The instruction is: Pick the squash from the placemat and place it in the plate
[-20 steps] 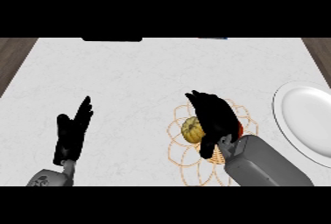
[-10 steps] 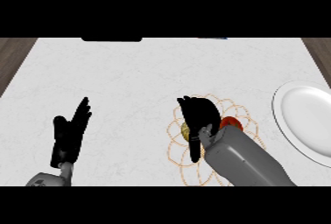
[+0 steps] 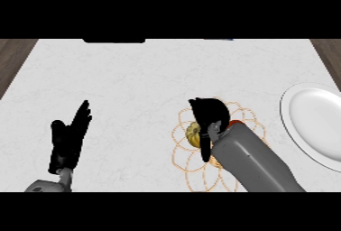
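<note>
The big white stone counter fills the view. At its right edge sits the round white plate, with nothing in it. Near the middle lies the pale placemat with thin orange flower lines.

The robot's right hand is on the placemat, bent down over the small yellow squash and open beside its right side. The squash looks to be sitting on the placemat, with only its left side showing. The left hand rests open at the left, fingers up, holding nothing.

A little red thing peeks out just beside the right hand; I cannot tell what it is.

The squash looks hard, round and ribbed, and likely light. It may roll or slip, so it is best held across its fat middle, from both sides. The plate is well apart, to the right.
</note>
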